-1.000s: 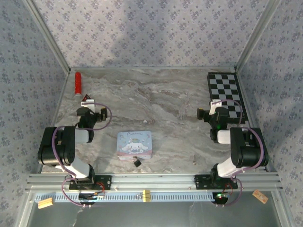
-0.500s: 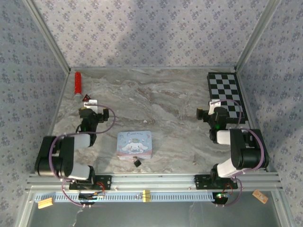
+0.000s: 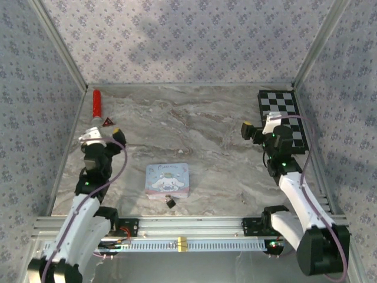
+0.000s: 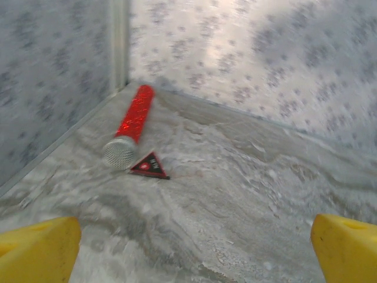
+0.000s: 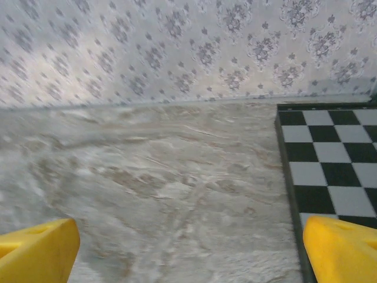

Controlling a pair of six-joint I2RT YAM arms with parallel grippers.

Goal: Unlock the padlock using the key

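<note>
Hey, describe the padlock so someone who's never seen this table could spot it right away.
On the marble-patterned table, find the pastel cartoon tin near the middle of the front edge. The padlock lies just in front of it. It is a tiny blackish block with a metal shackle, darker and chunkier than the thin key off to its right.

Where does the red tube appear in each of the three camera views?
Top external: the red tube lies far left on the marble table, along the left wall.
Left wrist: the red tube is upper left, its mesh end by the red triangle.
Right wrist: this camera faces the checkerboard side instead.
Shared landmark: the marble table meeting the patterned back wall.
</note>
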